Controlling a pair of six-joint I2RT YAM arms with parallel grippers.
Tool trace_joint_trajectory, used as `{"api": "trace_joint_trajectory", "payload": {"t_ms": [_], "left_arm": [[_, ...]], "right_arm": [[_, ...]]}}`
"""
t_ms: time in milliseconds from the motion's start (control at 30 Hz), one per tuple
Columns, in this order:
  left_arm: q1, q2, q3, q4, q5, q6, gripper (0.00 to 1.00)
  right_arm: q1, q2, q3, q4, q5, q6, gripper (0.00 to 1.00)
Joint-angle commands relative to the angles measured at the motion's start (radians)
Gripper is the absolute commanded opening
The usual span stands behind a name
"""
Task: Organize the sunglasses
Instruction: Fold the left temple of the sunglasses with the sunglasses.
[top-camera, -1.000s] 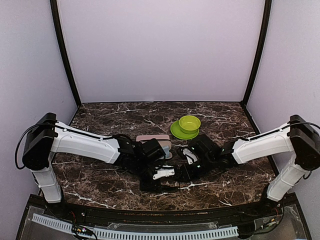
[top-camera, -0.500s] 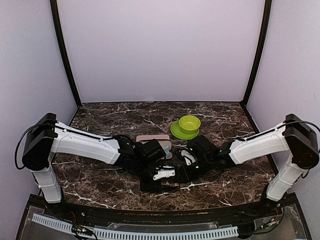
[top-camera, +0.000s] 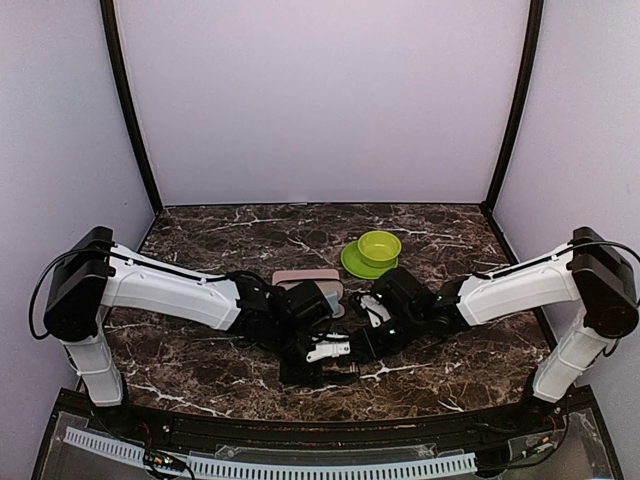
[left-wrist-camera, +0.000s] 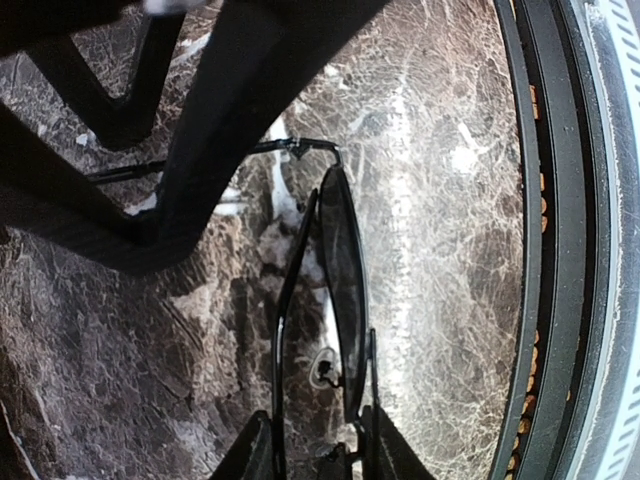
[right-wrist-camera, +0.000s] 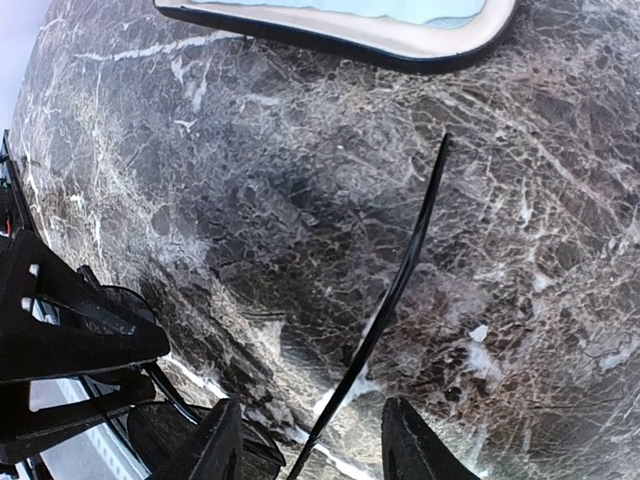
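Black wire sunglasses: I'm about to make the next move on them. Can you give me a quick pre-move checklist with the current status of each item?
1. Left gripper gripping the black wire sunglasses: ok, its fingers are closed on the frame.
2. Right gripper clear of the temple arm: not ok. The jaws are open, but the temple arm runs between the fingers.
3. Temple arm folded in: not ok, it juts out from the hinge.
4. Case ready to receive: ok, it is open, with a blue cloth inside.
5. Red-pink pair located: cannot tell, no view shows it.
6. Green bowl out of the way: ok, it is beyond both grippers.
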Motion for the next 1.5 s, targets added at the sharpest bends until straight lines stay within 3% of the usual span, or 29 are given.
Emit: {"api": "trace_joint_trajectory", "payload": {"t_ms": [0, 567, 767, 1467], "left_arm": [[-0.006, -0.013, -0.016, 0.029, -0.013, 0.005, 0.31], [-0.005, -0.099, -0.14, 0.227, -0.073, -0.033, 0.35], [-0.006, -0.139, -0.198, 0.318, -0.117, -0.049, 0.43], [-0.006, -0.18, -0.305, 0.441, -0.152, -0.066, 0.53]], "right_arm": [[0.01, -0.009, 0.035, 0.071, -0.034, -0.006, 0.5], [0.007, -0.048, -0.14, 0.398, -0.151, 0.084, 0.43], [0.007, -0.087, -0.189, 0.462, -0.15, 0.092, 0.45], [-0.028, -0.07, -0.256, 0.562, -0.1, 0.143, 0.47]]}}
